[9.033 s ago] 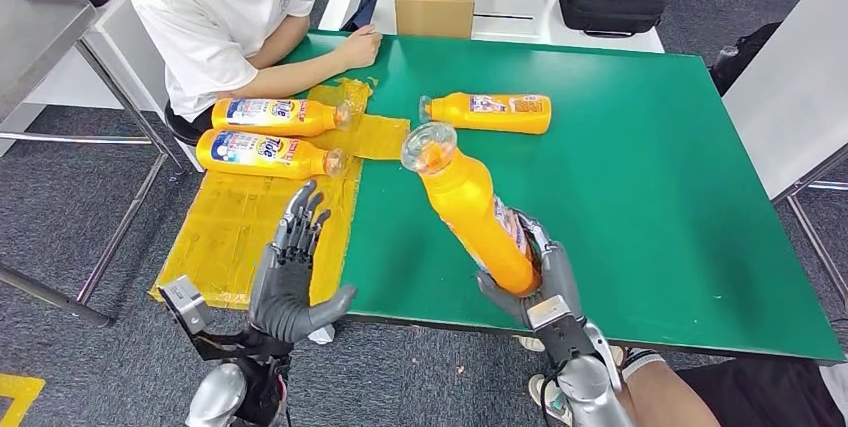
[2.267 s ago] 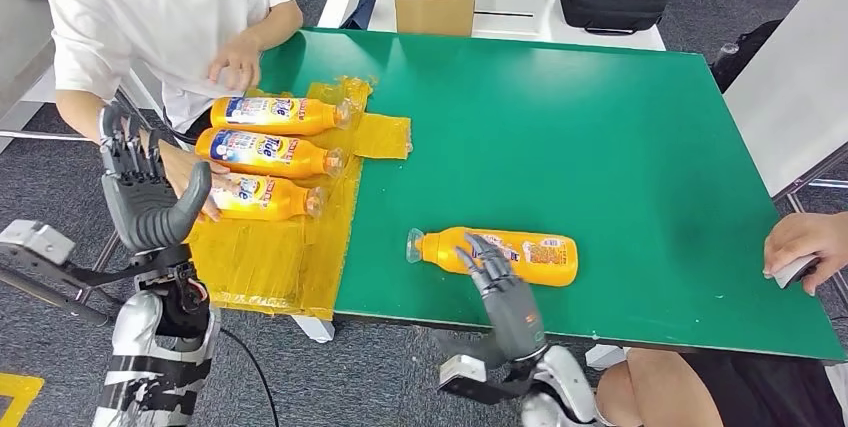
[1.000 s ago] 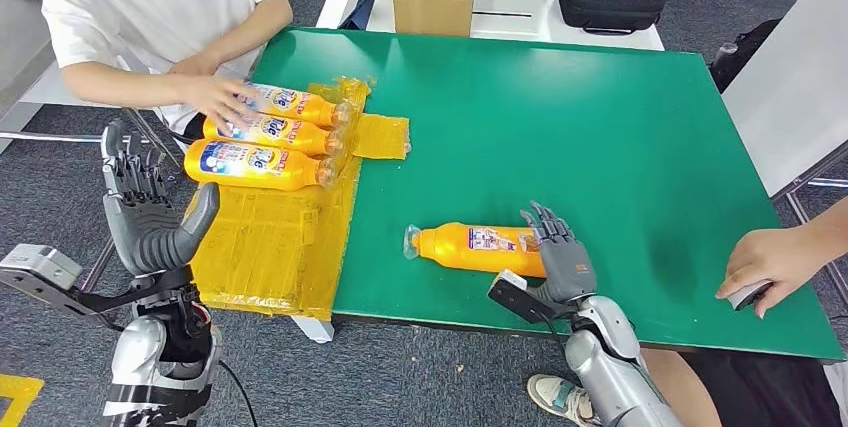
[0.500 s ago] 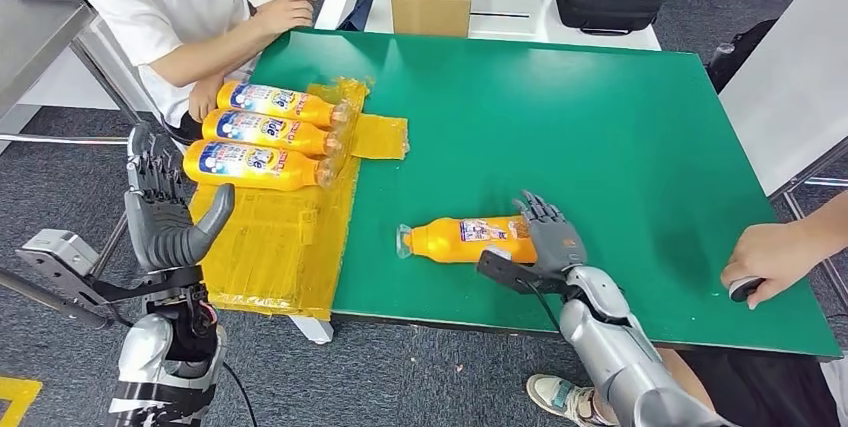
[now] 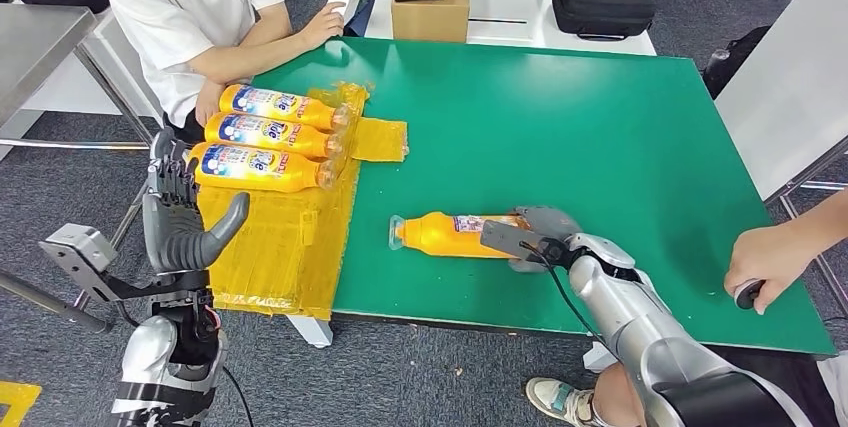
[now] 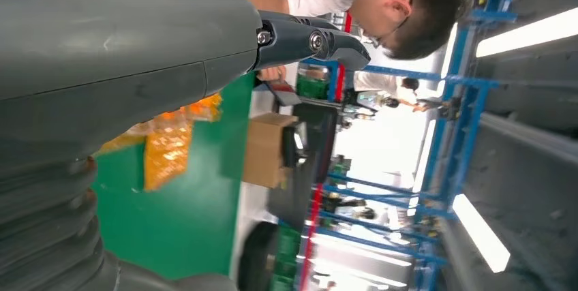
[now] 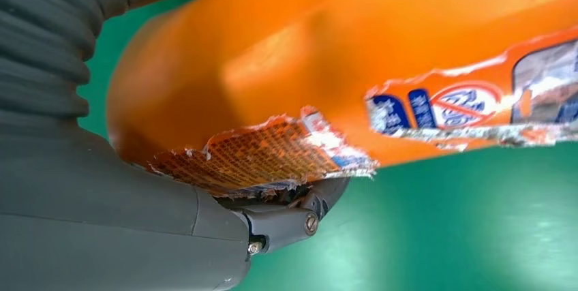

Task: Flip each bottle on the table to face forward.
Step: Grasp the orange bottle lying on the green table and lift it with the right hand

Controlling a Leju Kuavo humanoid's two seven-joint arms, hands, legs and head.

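Observation:
An orange bottle (image 5: 450, 235) lies on its side on the green table (image 5: 600, 117) near the front edge, cap pointing left. My right hand (image 5: 538, 235) grips its base end. In the right wrist view the orange bottle (image 7: 354, 46) sits against my palm, its label torn, with my right hand (image 7: 123, 223) wrapped under it. Three more orange bottles (image 5: 262, 134) lie side by side on a yellow mat (image 5: 265, 242) at the table's left, blue labels up. My left hand (image 5: 185, 219) is raised beside the mat, fingers apart, holding nothing.
A person in a white shirt (image 5: 185, 2) sits at the table's far left corner. Another person's hand (image 5: 765, 272) holds a small device at the front right edge. A cardboard box (image 5: 432, 15) and a black case (image 5: 602, 2) stand behind the table.
My right hand has closed over the bottle's base and the bottle has slid a little left. My left hand has drifted right toward the mat. The person's arm no longer reaches over the three bottles.

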